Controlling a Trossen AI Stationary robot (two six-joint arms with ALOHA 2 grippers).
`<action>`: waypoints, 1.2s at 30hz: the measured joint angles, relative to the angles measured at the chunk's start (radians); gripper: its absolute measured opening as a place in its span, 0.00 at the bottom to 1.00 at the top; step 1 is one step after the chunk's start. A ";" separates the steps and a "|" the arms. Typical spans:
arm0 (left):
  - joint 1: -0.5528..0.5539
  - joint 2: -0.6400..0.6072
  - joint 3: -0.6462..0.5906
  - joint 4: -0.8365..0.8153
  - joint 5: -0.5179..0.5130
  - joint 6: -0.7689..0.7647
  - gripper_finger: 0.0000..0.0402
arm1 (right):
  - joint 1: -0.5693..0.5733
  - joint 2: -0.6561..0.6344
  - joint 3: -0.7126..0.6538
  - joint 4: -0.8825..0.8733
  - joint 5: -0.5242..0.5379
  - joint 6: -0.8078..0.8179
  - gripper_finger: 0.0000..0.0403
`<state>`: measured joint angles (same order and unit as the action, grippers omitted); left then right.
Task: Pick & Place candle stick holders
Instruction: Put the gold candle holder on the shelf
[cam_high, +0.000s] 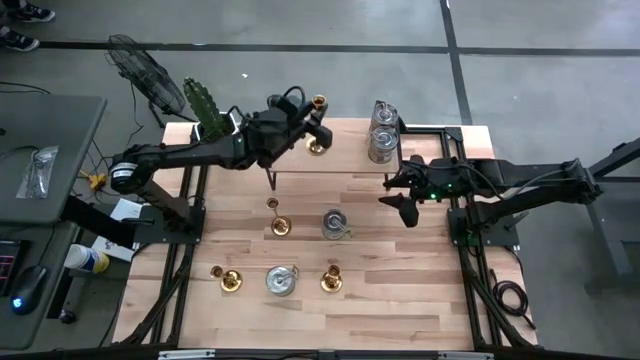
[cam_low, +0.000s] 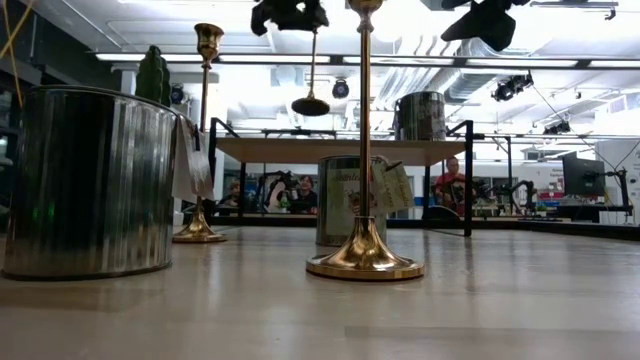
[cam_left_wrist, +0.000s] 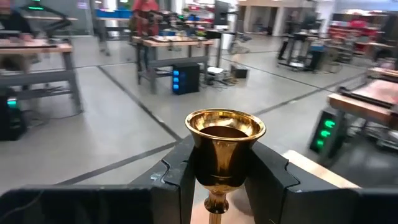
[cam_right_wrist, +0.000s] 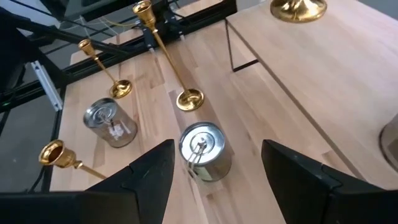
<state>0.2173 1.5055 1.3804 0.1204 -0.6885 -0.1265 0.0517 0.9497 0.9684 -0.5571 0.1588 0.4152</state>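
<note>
Your left gripper (cam_high: 313, 128) sits over the raised shelf (cam_high: 440, 140) at the far edge of the surface (cam_high: 400, 290), fingers (cam_left_wrist: 180, 180) clenched on a gold candlestick (cam_left_wrist: 224, 146) just under its cup. From above, that candlestick's base (cam_high: 317, 147) is at the shelf; you can't tell if it touches down. In the low view the base (cam_low: 311, 106) shows well above the surface.

Your right gripper (cam_high: 400, 200) hovers near the right side, fingers (cam_right_wrist: 152, 171) released, nothing between them. A silver can (cam_right_wrist: 205, 149) is below it in the wrist view.

Other pieces you have:
- Two silver cans (cam_high: 381, 132) on the shelf's right part, one just behind the other.
- Gold candlestick (cam_high: 279, 222) mid-surface, a silver can (cam_high: 335, 224) beside it.
- Near row: gold candlestick (cam_high: 228, 279), silver can (cam_high: 281, 280), gold candlestick (cam_high: 331, 278).
- All three gold ones on the surface stand upright, going by the low view and the right wrist view.

Cactus (cam_high: 203, 103) at the far left corner, behind the left arm.
</note>
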 joint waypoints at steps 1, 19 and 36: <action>0.008 0.000 0.000 0.000 -0.008 0.008 0.26 | 0.000 0.000 0.000 0.000 0.000 0.000 0.58; 0.162 0.001 -0.034 -0.145 -0.246 -0.199 0.26 | 0.000 0.000 0.000 0.000 0.103 -0.002 0.58; 0.224 0.018 -0.084 -0.100 -0.316 -0.167 0.26 | 0.000 0.000 0.000 -0.001 0.104 -0.001 0.58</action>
<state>0.4411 1.5238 1.2961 0.0206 -1.0049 -0.2932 0.0517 0.9497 0.9680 -0.5579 0.2626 0.4143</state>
